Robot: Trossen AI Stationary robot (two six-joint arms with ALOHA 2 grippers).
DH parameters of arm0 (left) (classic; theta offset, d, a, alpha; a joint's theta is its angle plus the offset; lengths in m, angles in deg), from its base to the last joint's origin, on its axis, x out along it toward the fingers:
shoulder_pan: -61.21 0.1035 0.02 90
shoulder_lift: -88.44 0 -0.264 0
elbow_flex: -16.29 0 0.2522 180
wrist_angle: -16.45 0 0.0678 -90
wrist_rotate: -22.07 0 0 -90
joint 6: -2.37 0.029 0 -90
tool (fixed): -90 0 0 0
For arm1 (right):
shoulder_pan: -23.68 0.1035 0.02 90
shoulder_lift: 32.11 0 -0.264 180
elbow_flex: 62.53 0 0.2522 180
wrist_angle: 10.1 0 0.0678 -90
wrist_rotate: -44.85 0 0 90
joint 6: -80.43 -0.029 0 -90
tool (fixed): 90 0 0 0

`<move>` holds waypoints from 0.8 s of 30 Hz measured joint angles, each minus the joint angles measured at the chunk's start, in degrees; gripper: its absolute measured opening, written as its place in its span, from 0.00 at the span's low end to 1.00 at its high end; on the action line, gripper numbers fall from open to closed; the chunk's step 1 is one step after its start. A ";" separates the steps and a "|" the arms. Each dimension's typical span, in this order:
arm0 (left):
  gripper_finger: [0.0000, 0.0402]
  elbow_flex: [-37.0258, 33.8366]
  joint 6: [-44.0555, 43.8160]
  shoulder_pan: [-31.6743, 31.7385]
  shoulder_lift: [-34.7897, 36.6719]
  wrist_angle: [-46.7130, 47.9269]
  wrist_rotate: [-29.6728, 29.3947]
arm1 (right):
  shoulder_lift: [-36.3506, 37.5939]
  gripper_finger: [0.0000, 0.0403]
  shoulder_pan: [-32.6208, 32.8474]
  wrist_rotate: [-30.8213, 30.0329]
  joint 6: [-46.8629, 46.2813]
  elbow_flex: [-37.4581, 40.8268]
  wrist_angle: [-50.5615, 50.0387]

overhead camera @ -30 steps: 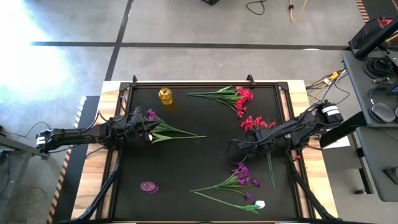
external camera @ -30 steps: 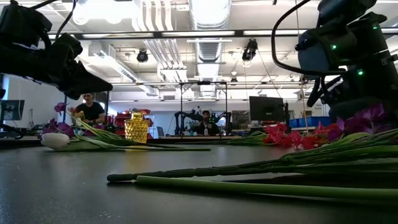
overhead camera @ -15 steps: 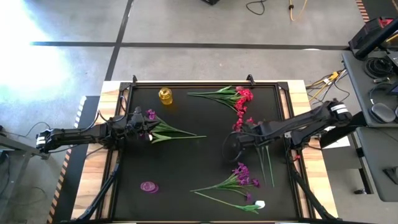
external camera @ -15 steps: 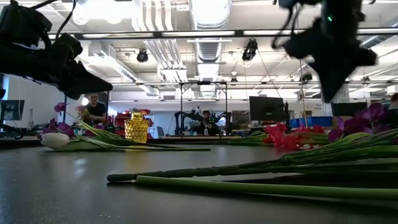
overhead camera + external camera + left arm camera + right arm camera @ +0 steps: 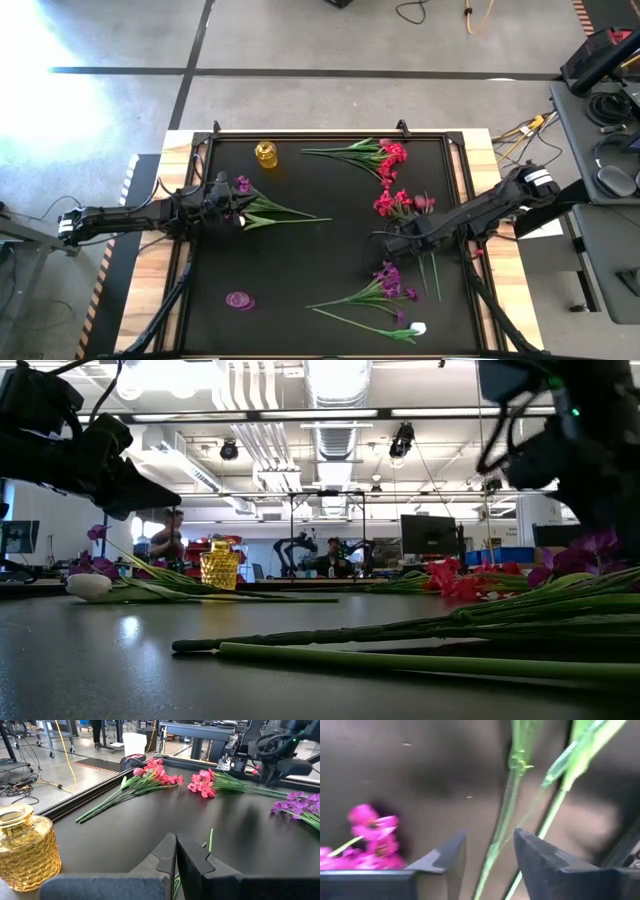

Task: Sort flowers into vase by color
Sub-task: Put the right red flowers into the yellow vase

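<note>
Flowers lie scattered over the dark tabletop [image 5: 330, 255]. Red-pink sprig [image 5: 372, 152] lies along the far edge, right of centre. Second red-pink sprig [image 5: 398, 203] sits near the right edge at mid-depth, blooms toward the far side, stems running back toward the near edge. Purple sprig [image 5: 385, 283] lies near the near right corner, with the white bud [image 5: 417, 328] just beyond it at the near edge. Another purple sprig [image 5: 262, 208] lies by the left edge. Gold vase [image 5: 265, 154] stands at the far left; a small purple piece [image 5: 239, 299], identity unclear, sits near the near left.

Right end effector [image 5: 392, 247] is low over the tabletop between the second red-pink sprig and the purple one. Its wrist view shows the fingers [image 5: 445, 855] parted, with thin green stems [image 5: 507, 815] running through the gap and purple blooms to one side. Nothing gripped yet, by my reading.

Left end effector [image 5: 230, 212] rests at the left edge beside its purple sprig; its fingers [image 5: 167, 855] are pressed together, and I cannot tell whether a stem is between them.

Risks, as judged:
- Several stems cross in the right gap; closing may catch more than one, or only a leaf, and the sprig slips on lifting.
- Purple blooms lie close; a sweep could drag them along and mix colours.
- Only one vase is clearly visible, so sorting destinations are uncertain.
</note>
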 joint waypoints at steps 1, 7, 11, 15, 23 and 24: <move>0.00 -0.02 0.00 0.00 0.00 0.00 0.00 | -0.04 0.42 0.09 -0.11 -0.69 0.54 0.07; 0.00 -0.01 0.00 0.02 0.00 0.00 0.00 | 0.11 0.45 0.06 -0.45 -1.99 5.20 1.46; 0.00 0.00 -0.02 -0.01 0.00 0.00 0.00 | 0.13 0.44 0.06 -0.56 -1.40 6.48 3.96; 0.00 0.00 0.00 -0.01 0.00 0.00 0.00 | 0.13 0.44 0.06 -0.59 -1.40 8.25 7.41; 0.00 0.00 0.00 0.00 0.00 0.00 0.00 | 0.37 0.43 -0.18 -0.45 -1.00 10.82 9.26; 0.00 0.00 -0.02 0.00 0.00 0.00 0.00 | 0.45 0.42 -0.33 -0.45 -0.76 10.86 9.61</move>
